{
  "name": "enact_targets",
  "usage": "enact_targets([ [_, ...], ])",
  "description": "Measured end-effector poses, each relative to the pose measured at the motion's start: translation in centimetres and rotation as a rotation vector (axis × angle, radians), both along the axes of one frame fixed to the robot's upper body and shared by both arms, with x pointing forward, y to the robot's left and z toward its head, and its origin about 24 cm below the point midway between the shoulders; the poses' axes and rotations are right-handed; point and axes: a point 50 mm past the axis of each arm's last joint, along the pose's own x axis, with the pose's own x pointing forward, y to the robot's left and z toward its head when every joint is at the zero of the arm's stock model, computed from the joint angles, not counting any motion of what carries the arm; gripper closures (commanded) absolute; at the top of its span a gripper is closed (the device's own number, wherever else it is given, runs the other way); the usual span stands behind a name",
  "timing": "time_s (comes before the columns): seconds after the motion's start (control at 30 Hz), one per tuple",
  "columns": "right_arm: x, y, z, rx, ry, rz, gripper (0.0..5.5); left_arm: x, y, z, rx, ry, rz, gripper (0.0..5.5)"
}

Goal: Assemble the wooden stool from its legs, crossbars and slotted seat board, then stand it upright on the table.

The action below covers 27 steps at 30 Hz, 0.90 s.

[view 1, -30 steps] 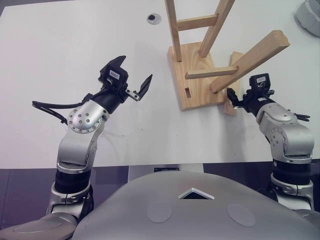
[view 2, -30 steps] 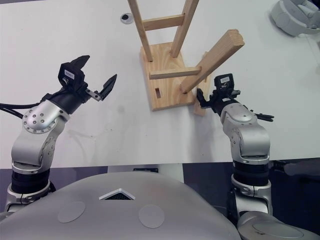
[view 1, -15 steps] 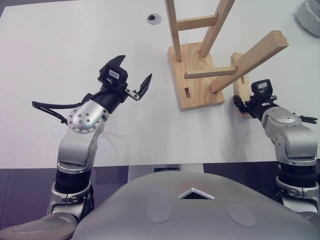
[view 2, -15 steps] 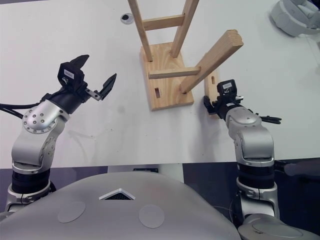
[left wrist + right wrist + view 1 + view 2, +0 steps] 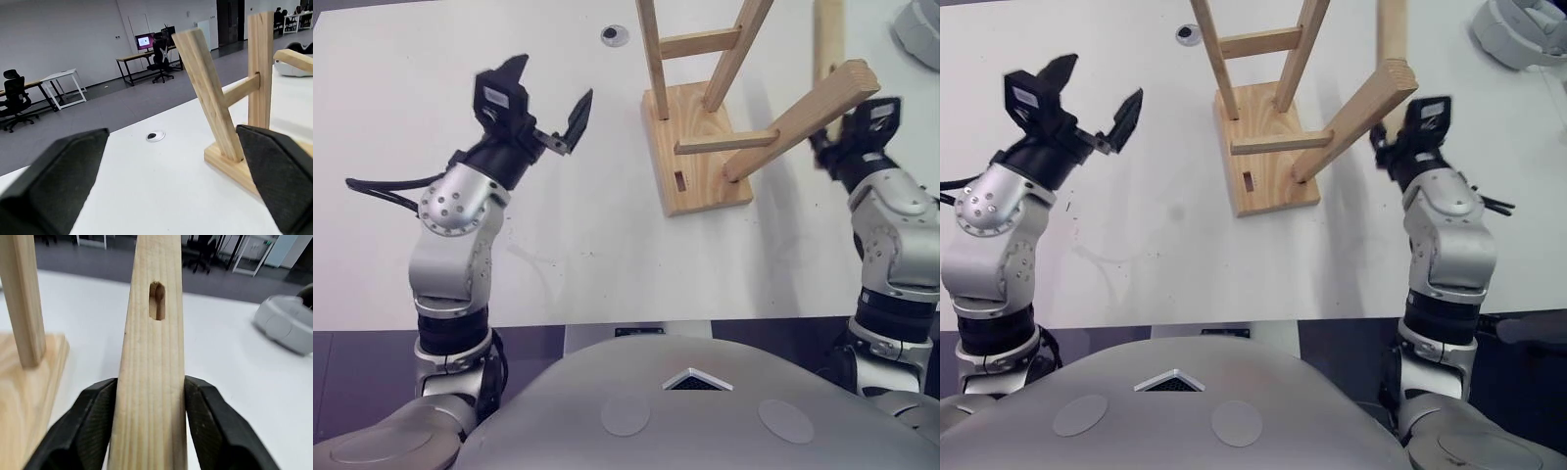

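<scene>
Leg [image 5: 827,39]: you lifted it off table [image 5: 607,235], still nearly level, near seat [image 5: 690,127]; R gripper [image 5: 858,137] jaws clamped on it; L gripper [image 5: 540,106] rose, jaws apart, empty; fitting was next.

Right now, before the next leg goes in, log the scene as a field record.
seat board: flat on the table, legs pointing up
standing legs: two, joined by a crossbar
third leg: leaning out from the board, a second crossbar sticking from it
slot: unfilled, in the board's near part
right claw: shut on a loose leg, held nearly level near the leaning leg's top
left claw: open, empty, raised above the table
</scene>
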Motion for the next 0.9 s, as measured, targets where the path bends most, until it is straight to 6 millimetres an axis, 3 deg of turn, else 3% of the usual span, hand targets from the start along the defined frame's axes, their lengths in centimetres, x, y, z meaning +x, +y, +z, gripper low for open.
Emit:
enact_targets([
  [0.1, 0.1, -0.1, 2.0, 0.036, -0.125, -0.013, 3.31, 0.5, 0.8, 2.2, -0.138, -0.032, -0.034, 0.71],
  [0.17, 0.2, -0.5, 6.2, 0.049, -0.337, -0.043, 3.32, 0.8, 0.8, 5.6, -0.247, -0.123, -0.123, 0.71],
  [0.27, -0.6, -1.5, 7.6, 0.053, -0.415, -0.089, 3.32, 0.8, 0.5, 6.9, -0.338, -0.105, -0.211, 0.71],
  [0.37, -1.2, -1.6, 9.3, 0.033, -0.474, -0.010, 3.32, 1.0, 0.1, 8.7, -0.457, -0.089, -0.326, 0.71],
  [0.53, -3.6, -1.7, 15.2, 0.143, -0.741, 0.112, 3.32, 0.7, 0.0, 11.4, -0.654, -0.071, -0.509, 0.71],
  [0.67, -4.0, 0.8, 17.3, 0.252, -0.778, 0.361, 3.33, 0.7, -0.1, 12.7, -0.704, -0.066, -0.553, 0.71],
  [0.77, -3.5, 4.0, 17.6, 0.304, -0.694, 0.598, 3.33, 0.4, -0.9, 13.5, -0.704, -0.058, -0.609, 0.71],
  [0.9, -3.0, 6.3, 18.2, 0.324, -0.626, 0.804, 3.33, 0.6, -2.1, 13.2, -0.691, -0.023, -0.652, 0.71],
])
